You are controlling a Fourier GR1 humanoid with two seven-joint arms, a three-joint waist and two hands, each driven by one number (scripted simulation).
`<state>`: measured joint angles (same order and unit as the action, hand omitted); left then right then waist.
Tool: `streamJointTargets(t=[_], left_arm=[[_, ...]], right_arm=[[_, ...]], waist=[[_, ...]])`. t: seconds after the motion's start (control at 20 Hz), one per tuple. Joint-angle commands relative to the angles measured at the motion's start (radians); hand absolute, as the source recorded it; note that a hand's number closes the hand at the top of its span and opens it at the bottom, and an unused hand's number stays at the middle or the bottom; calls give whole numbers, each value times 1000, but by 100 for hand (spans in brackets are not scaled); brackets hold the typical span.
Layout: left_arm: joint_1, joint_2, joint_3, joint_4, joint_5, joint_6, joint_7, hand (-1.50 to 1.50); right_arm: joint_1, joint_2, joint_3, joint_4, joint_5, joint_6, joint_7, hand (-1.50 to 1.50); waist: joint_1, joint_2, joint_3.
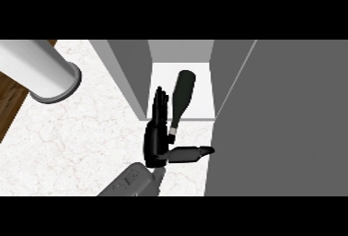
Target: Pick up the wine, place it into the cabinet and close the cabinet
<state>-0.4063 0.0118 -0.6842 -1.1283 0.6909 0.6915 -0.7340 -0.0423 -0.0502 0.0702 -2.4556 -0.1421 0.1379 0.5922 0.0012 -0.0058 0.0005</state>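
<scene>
Wine bottle (pixel 181 99) lies dark and long inside the open cabinet (pixel 129 73), on the white floor of the cabinet, with its thick body toward the back and its thin neck pointing to the front edge. The neck end sticks out past the front lip of the cabinet, close to the hand.

The left hand (pixel 158 133) is just at the left of the bottle. Its fingers (pixel 160 103) are straight and point into the cabinet, alongside the neck of the bottle. The thumb (pixel 194 152) is spread wide to the right, below the neck end. The fingers do not curl round the bottle; if they touch it on the side, I cannot tell. The grey forearm (pixel 132 182) comes in from the lower edge.

The cabinet door (pixel 285 120) stands open at the right, a big grey surface. A white cylinder (pixel 41 69) stands at the upper left on the marble counter (pixel 75 138). The right hand does not show.
</scene>
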Motion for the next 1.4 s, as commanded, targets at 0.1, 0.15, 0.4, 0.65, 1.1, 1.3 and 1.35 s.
streamJointTargets(t=[0.1, 0.15, 0.4, 0.65, 1.1, 1.3, 1.35], left_arm=[[174, 41, -104, -307, -89, 150, 80, -150], [152, 86, -64, -328, -85, 152, 111, -150], [314, 129, -135, -468, -164, 177, 109, -150], [369, 153, -148, -605, -204, 168, 139, -150], [525, 405, -177, -871, -205, 78, 179, -150], [597, 458, -155, -876, -190, -3, 132, -150], [600, 510, -139, -941, -196, -3, 164, -150]], right_arm=[[31, 4, -5, -96, -56, -5, 32, -150], [48, -28, -33, -171, -96, 0, 98, -150], [6, -27, -69, -98, -104, 7, 55, -150], [-64, -1, 10, -30, -41, -15, 90, -150], [72, -30, 21, -54, -171, 132, 57, 150], [79, -42, 54, -126, -139, 140, 107, 150], [-13, -35, 32, -32, -129, 132, 73, 150]], waist=[[4, 0, 0], [-1, -1, 0], [2, 2, 0], [4, 4, -1], [1, 1, 0], [-2, 2, -1], [5, 3, -1]])
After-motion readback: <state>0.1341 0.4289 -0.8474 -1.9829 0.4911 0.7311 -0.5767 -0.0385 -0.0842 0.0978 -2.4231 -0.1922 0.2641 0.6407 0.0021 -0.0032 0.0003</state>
